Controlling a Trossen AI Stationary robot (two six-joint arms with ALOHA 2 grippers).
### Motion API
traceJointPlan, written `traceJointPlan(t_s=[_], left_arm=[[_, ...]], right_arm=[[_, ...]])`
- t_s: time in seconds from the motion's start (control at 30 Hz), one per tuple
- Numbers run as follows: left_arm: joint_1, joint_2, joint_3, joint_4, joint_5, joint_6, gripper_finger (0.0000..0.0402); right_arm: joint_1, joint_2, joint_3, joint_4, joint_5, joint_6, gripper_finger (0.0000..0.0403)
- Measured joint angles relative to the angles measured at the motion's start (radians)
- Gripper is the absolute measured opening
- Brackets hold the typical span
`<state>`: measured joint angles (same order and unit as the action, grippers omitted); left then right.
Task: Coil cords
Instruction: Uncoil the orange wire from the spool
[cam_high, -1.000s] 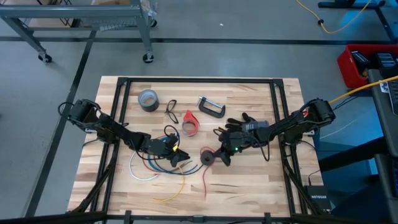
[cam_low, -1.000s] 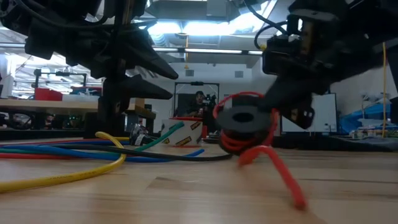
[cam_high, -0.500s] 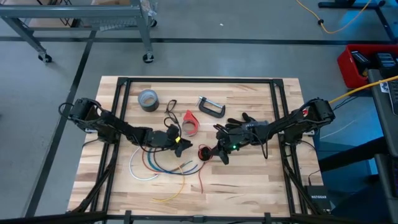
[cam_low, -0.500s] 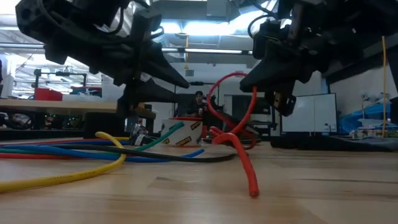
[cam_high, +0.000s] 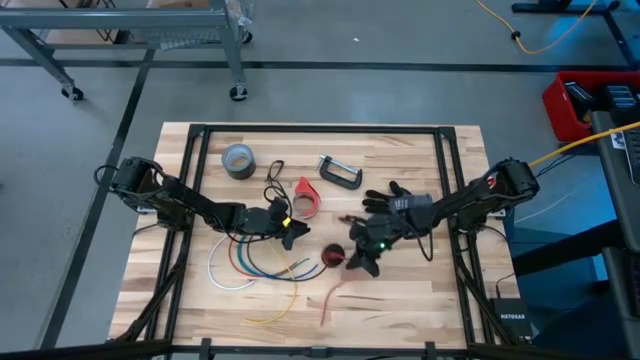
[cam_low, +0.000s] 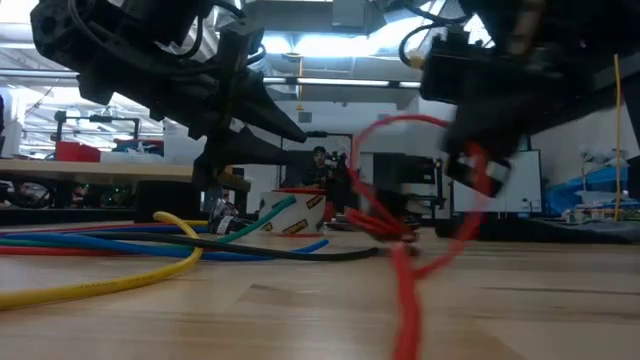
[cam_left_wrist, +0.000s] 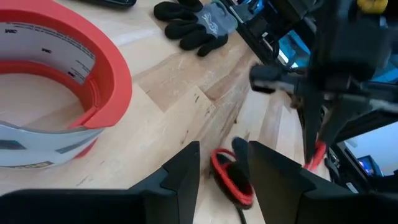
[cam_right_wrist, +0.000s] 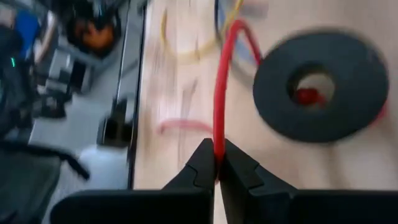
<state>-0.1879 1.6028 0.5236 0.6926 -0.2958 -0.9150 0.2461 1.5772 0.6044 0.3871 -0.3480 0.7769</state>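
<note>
The cord is a thin red wire (cam_high: 327, 300) joined to a small black spool (cam_high: 333, 256) near the table's middle. The spool hangs just above the wood, and the wire's loose tail trails toward the near edge. My right gripper (cam_high: 362, 265) stands just right of the spool, shut on the wire. My left gripper (cam_high: 293, 235) hovers open a little left of the spool and touches nothing. In its wrist view the spool (cam_left_wrist: 231, 177) shows beyond the gap between its fingers. In the low view the wire (cam_low: 400, 200) arches up in a loop. My right gripper pinches a single strand of the red wire (cam_right_wrist: 217, 146) between its two fingertips, a short way from the spool (cam_right_wrist: 317, 84). The fingers slant downward from the table's right side and lie across the wire. From the grip, the wire curves back to the spool.
A fan of white, red, blue, green and yellow wires (cam_high: 250, 265) lies under and beside the left arm. At the back stand a grey tape roll (cam_high: 238, 160), a red-and-white tape roll (cam_high: 307, 197), a C-clamp (cam_high: 340, 172) and a black glove (cam_high: 395, 195).
My left gripper has swung toward the table's far edge, off the coloured wires. My right gripper has turned and shifted slightly toward the near edge with the wire still pinched. The spool, which faced the low camera upright, has tipped over. The loose red tail has whipped about.
</note>
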Motion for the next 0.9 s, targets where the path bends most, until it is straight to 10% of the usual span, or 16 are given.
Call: traceJointPlan(t_s=[0.43, 0.9], left_arm=[[0.000, 0.000, 0.000, -0.001, 0.000, -0.004, 0.0127], [-0.001, 0.000, 0.000, 0.000, 0.000, -0.002, 0.0127]], right_arm=[[0.025, 0.000, 0.000, -0.369, -0.116, -0.022, 0.0009], [-0.046, -0.005, 0.004, -0.539, 0.004, -0.051, 0.0009]])
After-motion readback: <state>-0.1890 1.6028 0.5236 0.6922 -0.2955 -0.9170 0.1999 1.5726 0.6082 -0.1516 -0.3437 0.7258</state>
